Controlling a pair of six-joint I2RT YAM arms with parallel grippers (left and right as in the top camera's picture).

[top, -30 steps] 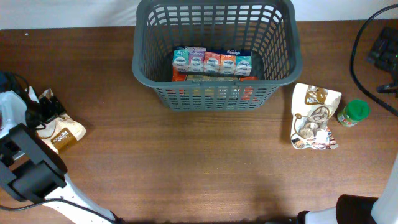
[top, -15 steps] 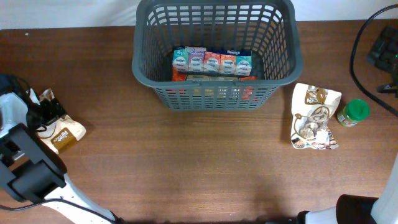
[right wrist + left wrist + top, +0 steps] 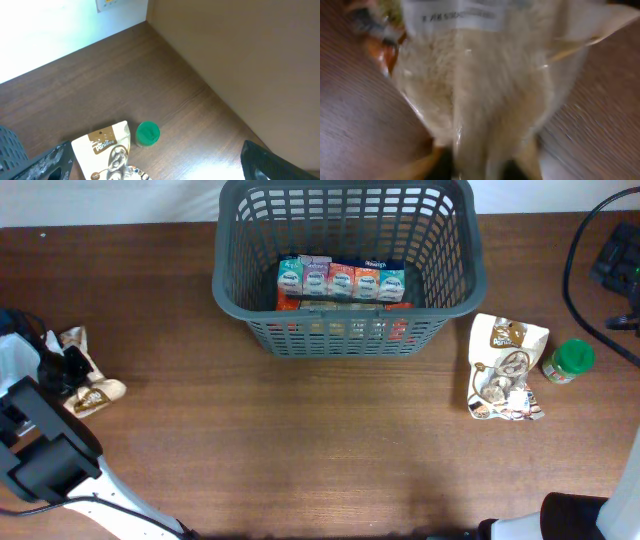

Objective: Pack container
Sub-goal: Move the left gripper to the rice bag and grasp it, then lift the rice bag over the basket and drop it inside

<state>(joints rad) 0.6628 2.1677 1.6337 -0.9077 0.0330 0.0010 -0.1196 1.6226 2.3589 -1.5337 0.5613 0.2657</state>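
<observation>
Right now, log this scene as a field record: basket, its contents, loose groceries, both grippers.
container: dark grey slotted basket, far centre of the table
inside: row of five small cartons; something orange-red beneath, unclear
left of basket: bag of beige grains, pinched by the left gripper
right of basket: snack pouch, with a green-lidded jar beside it, both outside the basket
right gripper: open, empty, looking down on pouch and jar

The left wrist view was filled by a blurred pale bag [image 3: 485,90]; its label [image 3: 460,14] could not be read, its lower end perhaps cut off.
</observation>
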